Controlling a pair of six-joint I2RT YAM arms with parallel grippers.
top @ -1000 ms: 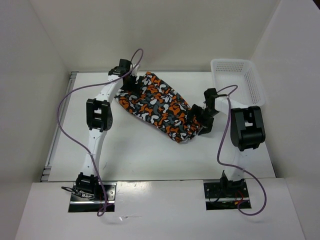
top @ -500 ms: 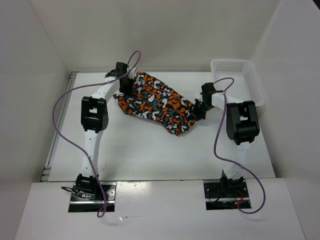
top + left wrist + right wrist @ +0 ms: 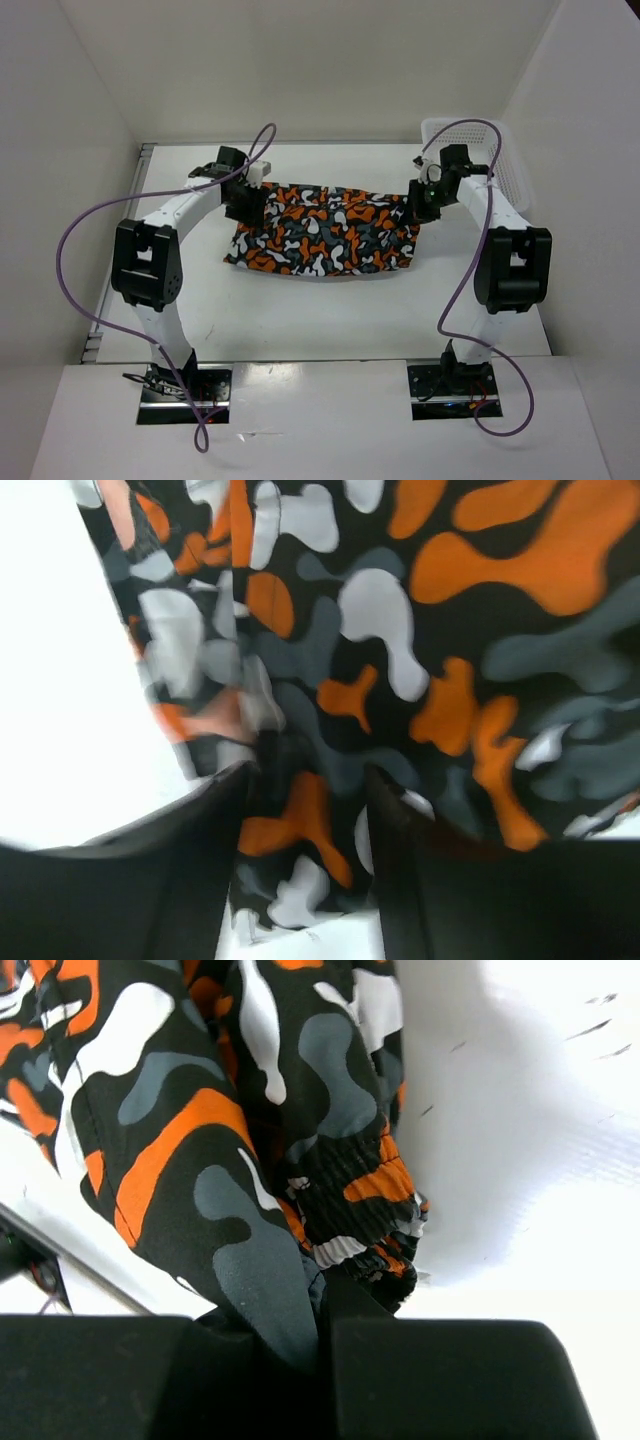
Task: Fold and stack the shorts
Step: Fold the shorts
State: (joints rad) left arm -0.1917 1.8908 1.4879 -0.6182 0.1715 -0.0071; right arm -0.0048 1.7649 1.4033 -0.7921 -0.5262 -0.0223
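table [image 3: 300, 310]: white, walled on three sides, arm bases at the near edge.

shorts [image 3: 325, 230]: on the far half of the table, between the two grippers, spread as one wide band running left to right. far edge near straight from gripper to gripper; near edge uneven, middle dipping lowest. cannot tell if the cloth rests flat on the table or hangs just above it.

basket [image 3: 505, 165]: far right corner, just behind the right arm [image 3: 510, 265], apart from the shorts.

left arm [image 3: 150, 265]: reaches in to the shorts' far left corner.

right gripper [image 3: 320, 1305]: at the far right corner of the shorts, jaws closed to a thin slit with the gathered elastic hem clamped in it.

left gripper [image 3: 307, 775]: fingers [image 3: 215, 860] partly apart, cloth filling the gap between them. cannot tell if they pinch it or only straddle it.
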